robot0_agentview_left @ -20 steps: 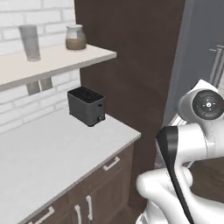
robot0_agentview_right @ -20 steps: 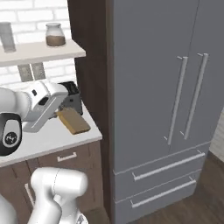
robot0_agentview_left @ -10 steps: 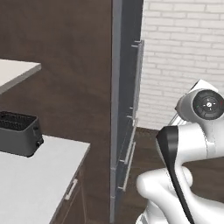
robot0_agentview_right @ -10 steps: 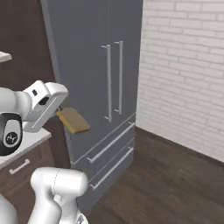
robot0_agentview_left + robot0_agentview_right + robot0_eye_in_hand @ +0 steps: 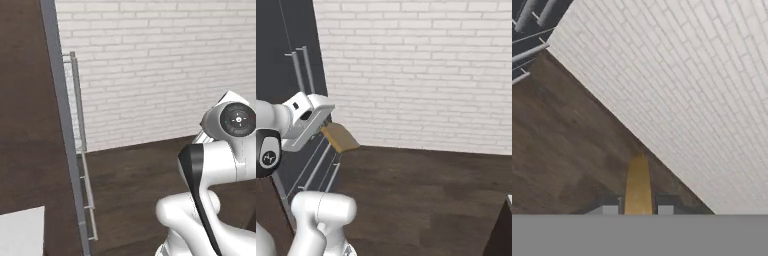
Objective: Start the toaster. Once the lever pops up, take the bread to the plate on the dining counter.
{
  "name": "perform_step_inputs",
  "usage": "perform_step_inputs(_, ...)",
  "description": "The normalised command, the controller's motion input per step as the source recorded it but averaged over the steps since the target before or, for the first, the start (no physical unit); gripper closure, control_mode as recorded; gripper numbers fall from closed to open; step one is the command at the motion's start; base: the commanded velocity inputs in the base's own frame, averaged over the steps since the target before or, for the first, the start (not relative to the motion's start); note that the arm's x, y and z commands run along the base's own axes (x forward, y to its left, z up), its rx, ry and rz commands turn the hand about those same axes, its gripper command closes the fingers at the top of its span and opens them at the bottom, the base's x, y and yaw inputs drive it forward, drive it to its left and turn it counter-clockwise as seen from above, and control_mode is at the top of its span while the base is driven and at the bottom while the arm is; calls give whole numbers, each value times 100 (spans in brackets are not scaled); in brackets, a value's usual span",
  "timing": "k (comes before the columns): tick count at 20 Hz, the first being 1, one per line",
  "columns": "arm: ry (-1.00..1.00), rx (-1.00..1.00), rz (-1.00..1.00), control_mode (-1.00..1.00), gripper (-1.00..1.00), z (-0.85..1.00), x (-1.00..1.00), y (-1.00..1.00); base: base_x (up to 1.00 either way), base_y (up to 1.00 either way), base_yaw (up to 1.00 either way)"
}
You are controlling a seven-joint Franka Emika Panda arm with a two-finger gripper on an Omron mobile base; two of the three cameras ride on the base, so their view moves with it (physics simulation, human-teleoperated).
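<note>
White brick wall (image 5: 421, 75) and dark wood floor (image 5: 421, 200): bread in transit.
At left the fridge (image 5: 286, 75); beside it the gripper (image 5: 327, 131) pinches the bread (image 5: 340, 137) edgewise, aloft. Carrying step, I judge; next, find the plate on the dining counter.

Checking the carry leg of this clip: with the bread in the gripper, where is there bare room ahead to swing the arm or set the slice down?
The gripper holds the bread. Open dark floor runs to the brick wall. The fridge crowds the left. One bare white counter corner shows.
</note>
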Motion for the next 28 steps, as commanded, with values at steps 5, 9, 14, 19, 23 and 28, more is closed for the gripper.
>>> perform_step_inputs(5,0,0,0,100,100,0,0,0,0,-7,-61)
perform_step_inputs(9,0,0,0,100,100,0,0,0,8,-9,-54)
perform_step_inputs(14,0,0,0,100,100,0,0,0,23,-9,-52)
perform_step_inputs(19,0,0,0,100,100,0,0,0,44,0,-52)
perform_step_inputs(23,0,0,0,100,100,0,0,0,57,0,-49)
perform_step_inputs(28,0,0,0,100,100,0,0,0,67,15,-42)
